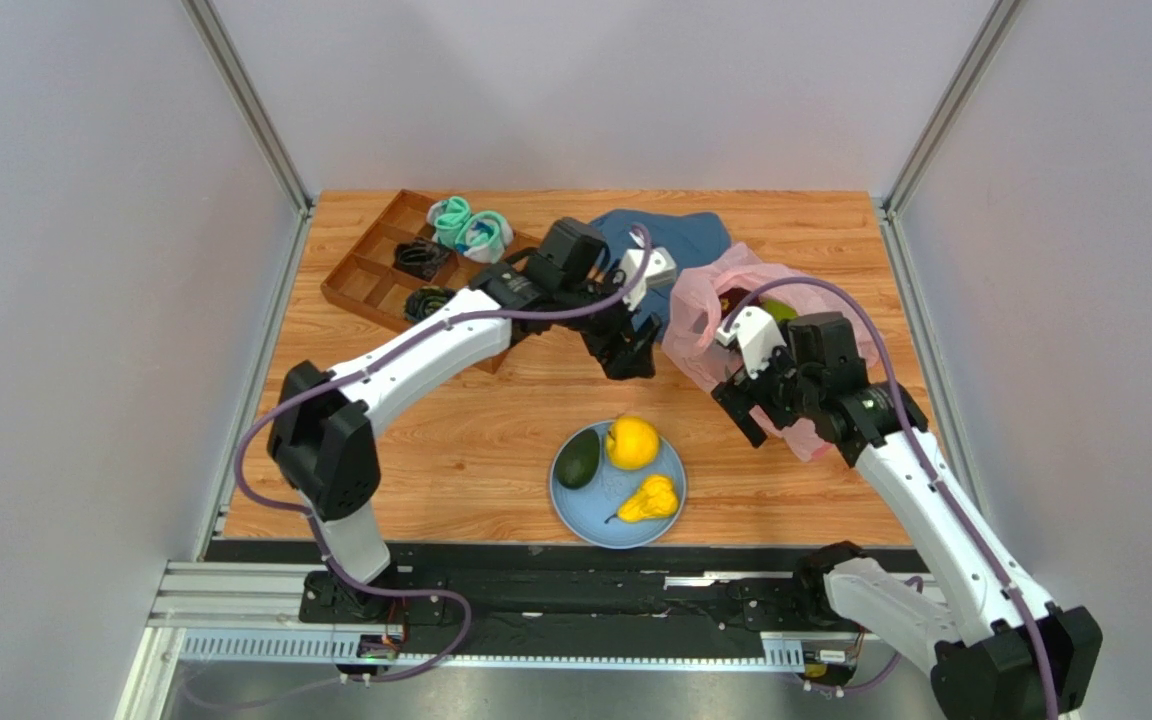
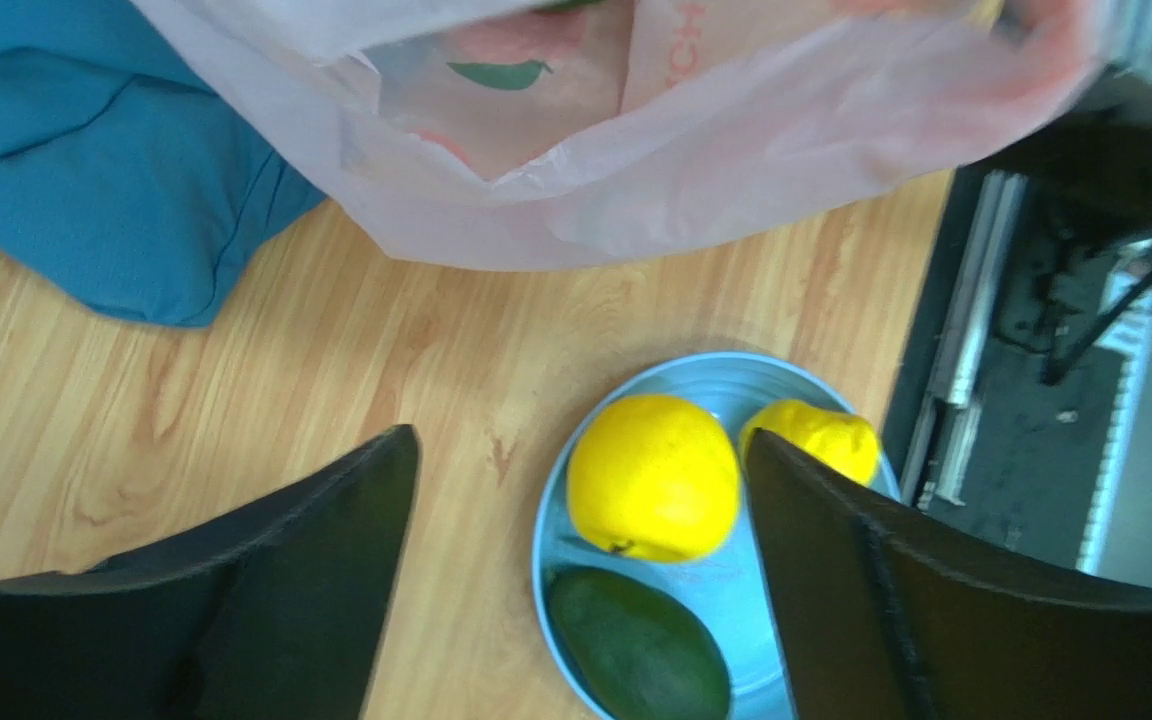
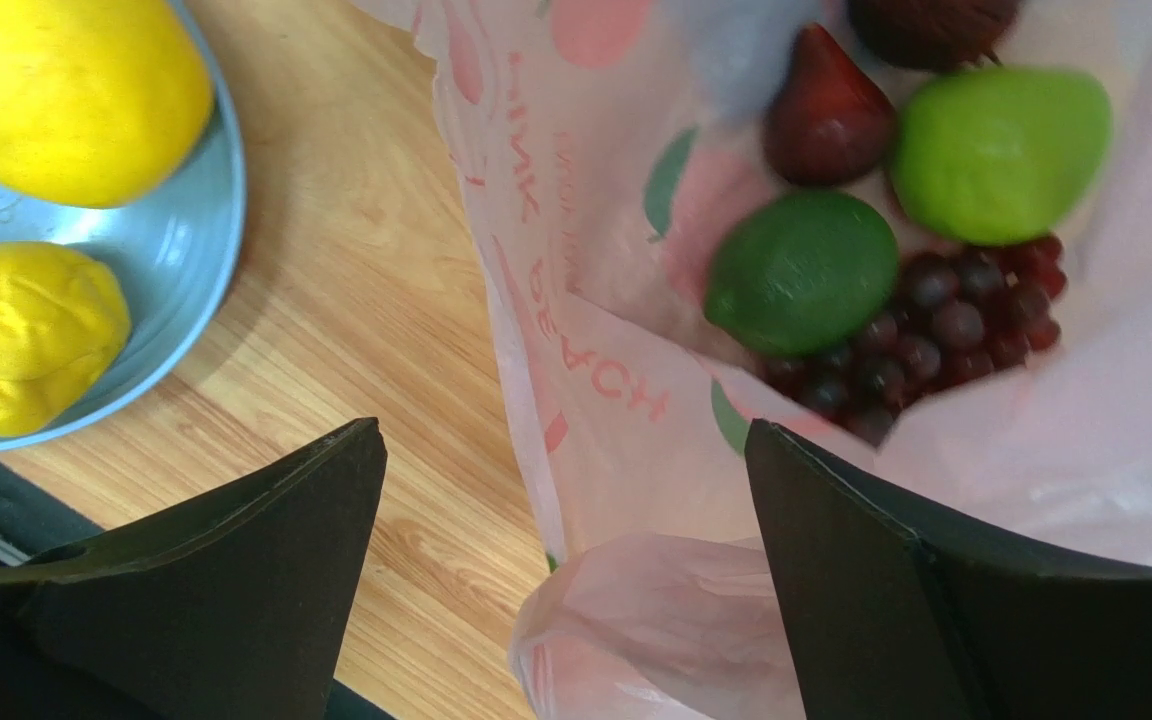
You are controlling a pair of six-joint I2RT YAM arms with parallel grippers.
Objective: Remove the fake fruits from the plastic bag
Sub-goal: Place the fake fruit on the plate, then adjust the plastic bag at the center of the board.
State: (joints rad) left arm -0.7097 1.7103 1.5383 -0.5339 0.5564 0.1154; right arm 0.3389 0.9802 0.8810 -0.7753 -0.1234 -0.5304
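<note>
The pink plastic bag (image 1: 699, 318) lies open at the right of the table. In the right wrist view it (image 3: 642, 375) holds a dark green lime (image 3: 800, 270), a lime-green apple (image 3: 1000, 150), a dark red fruit (image 3: 826, 113) and purple grapes (image 3: 935, 330). A blue plate (image 1: 594, 518) in front holds a yellow citrus (image 1: 630, 443), a yellow pear (image 1: 648, 500) and an avocado (image 1: 579, 459). My left gripper (image 1: 630, 353) is open and empty, above the table between bag and plate (image 2: 717, 383). My right gripper (image 1: 740, 405) is open and empty, over the bag's near edge (image 3: 564, 432).
A dark blue cloth (image 1: 672, 237) lies behind the bag and shows in the left wrist view (image 2: 86, 165). A brown compartment tray (image 1: 379, 267) with teal rolled socks (image 1: 470, 225) and black items stands at the back left. A black rail (image 1: 537, 570) runs along the near edge.
</note>
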